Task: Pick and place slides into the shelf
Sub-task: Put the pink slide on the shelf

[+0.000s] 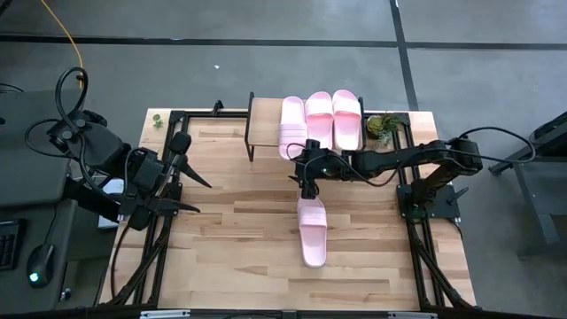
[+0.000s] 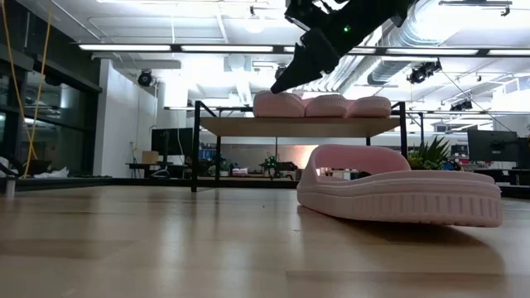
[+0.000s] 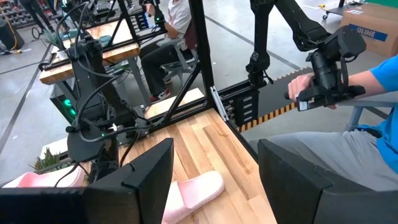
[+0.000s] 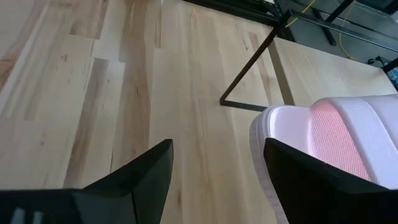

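Note:
Three pale pink slides (image 1: 318, 117) lie side by side on the shelf (image 1: 264, 124) at the table's far side; they also show in the low view (image 2: 327, 105). The fourth slide (image 1: 312, 232) lies sole-down on the table, nearer than the shelf, and also shows in the low view (image 2: 397, 194). My right gripper (image 1: 307, 182) is open and empty, raised above the table between the shelf's near edge and this slide. Its wrist view (image 4: 214, 180) shows the left shelf slide (image 4: 336, 140) beside one finger. My left gripper (image 1: 190, 190) is open and empty at the table's left side.
A small potted plant (image 1: 383, 126) stands right of the shelf. Black frame rails (image 1: 168, 221) run along the table's left and right sides. A seated person (image 3: 336, 143) holding a controller shows beyond the table's edge in the left wrist view. Bare wood (image 1: 239, 239) lies near and left of the loose slide.

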